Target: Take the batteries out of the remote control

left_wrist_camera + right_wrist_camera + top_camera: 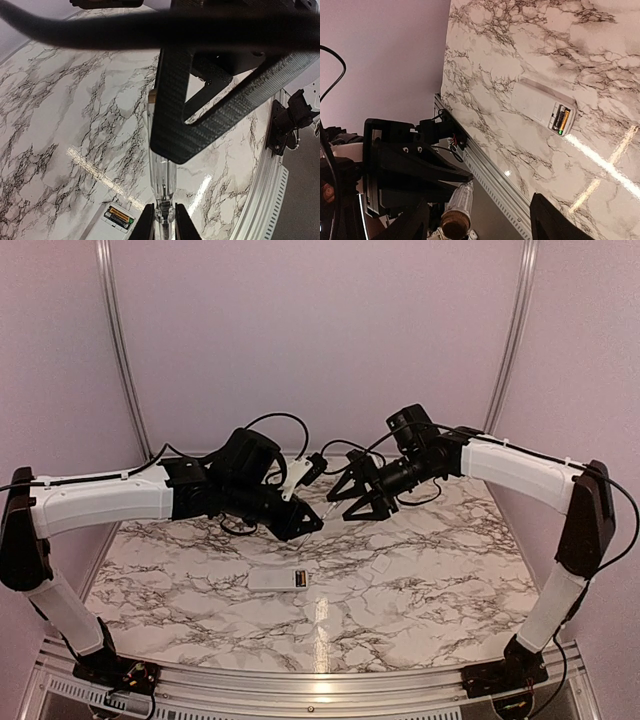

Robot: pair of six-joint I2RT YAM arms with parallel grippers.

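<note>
Little of the job is done, by my reckoning. The remote [272, 580] lies flat on the table [430, 580], near the middle and below both my pincers. Its bay faces up with no cover over it, so that step looks finished. The batteries [561, 120] sit in the bay at 1 end. I make out 2: 1 with a gold-yellow wrap, 1 darker beside it. Neither is out yet, so the whole unloading is left.

My left pincer [164, 220] is clamped on a tool [162, 175], a slim clear plastic shaft, ribbed and glassy, held up in the air. My right pincer [481, 200] stands open. The tool's round brownish butt end sits between its fingers, and I see no contact. I judge this to be a handover or a regrip.

The remote is smooth white plastic, a slim bar with rounded ends. The table is glossy marble pattern, white with dark veins, throwing bright streaks of glare. My right fingers show a dull carbon weave.
</note>
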